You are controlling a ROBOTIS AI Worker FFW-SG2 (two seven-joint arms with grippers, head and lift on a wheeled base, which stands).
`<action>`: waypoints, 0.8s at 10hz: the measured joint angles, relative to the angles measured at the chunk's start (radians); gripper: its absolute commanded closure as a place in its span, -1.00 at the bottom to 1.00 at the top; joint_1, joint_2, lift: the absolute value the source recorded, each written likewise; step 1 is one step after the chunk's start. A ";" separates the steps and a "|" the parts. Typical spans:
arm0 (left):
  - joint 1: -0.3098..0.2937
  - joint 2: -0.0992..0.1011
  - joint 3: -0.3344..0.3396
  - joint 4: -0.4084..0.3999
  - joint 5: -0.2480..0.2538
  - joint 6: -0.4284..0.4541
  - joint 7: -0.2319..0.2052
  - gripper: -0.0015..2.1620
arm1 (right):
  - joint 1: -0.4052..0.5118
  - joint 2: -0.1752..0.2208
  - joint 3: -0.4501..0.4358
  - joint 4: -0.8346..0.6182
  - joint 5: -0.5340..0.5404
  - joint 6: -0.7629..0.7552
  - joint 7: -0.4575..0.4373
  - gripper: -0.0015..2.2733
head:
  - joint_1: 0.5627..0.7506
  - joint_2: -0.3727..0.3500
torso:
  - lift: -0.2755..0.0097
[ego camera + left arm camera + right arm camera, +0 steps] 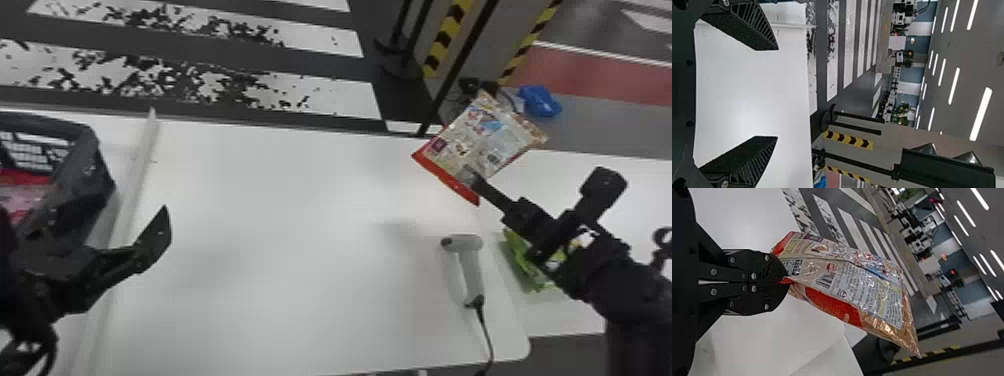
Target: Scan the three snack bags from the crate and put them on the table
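Note:
In the head view my right gripper holds a red and beige snack bag above the table's right part. The right wrist view has the right gripper shut on one edge of the snack bag, its printed back and barcode showing. A green snack bag lies on the table under the right arm. The white scanner rests on the table to its left. My left gripper is beside the crate, which contains a red bag. In the left wrist view the left gripper stands open and unloaded.
The white table spans the front, with a raised strip beside the crate. From the scanner a black cable runs to the front edge. Dark posts and a blue object are beyond the table's far edge.

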 measured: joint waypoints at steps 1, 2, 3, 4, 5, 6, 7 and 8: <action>-0.001 0.000 -0.002 0.001 -0.002 0.003 0.000 -0.94 | -0.050 -0.009 -0.015 0.088 -0.004 -0.067 -0.079 0.96 | 0.41 -0.94 | 0.27; -0.001 0.000 -0.003 0.001 -0.003 0.004 0.001 -0.94 | -0.091 -0.021 -0.017 0.176 0.006 -0.135 -0.150 0.96 | 0.41 -0.94 | 0.27; 0.000 0.004 -0.003 0.001 -0.003 0.005 0.003 -0.94 | -0.125 -0.035 -0.003 0.264 0.028 -0.206 -0.232 0.96 | 0.41 -0.94 | 0.27; 0.000 0.008 -0.003 0.001 -0.001 0.006 0.004 -0.94 | -0.159 -0.051 0.018 0.354 0.060 -0.249 -0.327 0.96 | 0.41 -0.94 | 0.27; 0.000 0.012 -0.003 0.001 0.002 0.007 0.005 -0.94 | -0.187 -0.064 0.041 0.437 0.101 -0.274 -0.405 0.96 | 0.41 -0.94 | 0.27; -0.003 0.015 -0.003 -0.001 0.005 0.007 0.005 -0.94 | -0.207 -0.078 0.063 0.514 0.134 -0.296 -0.459 0.96 | 0.41 -0.94 | 0.27; -0.006 0.018 -0.005 -0.002 0.009 0.007 0.006 -0.94 | -0.222 -0.089 0.079 0.577 0.155 -0.312 -0.481 0.76 | 0.41 -0.94 | 0.27; -0.010 0.019 -0.007 -0.002 0.012 0.007 0.007 -0.94 | -0.227 -0.092 0.085 0.606 0.163 -0.315 -0.483 -0.05 | 0.41 -0.94 | 0.27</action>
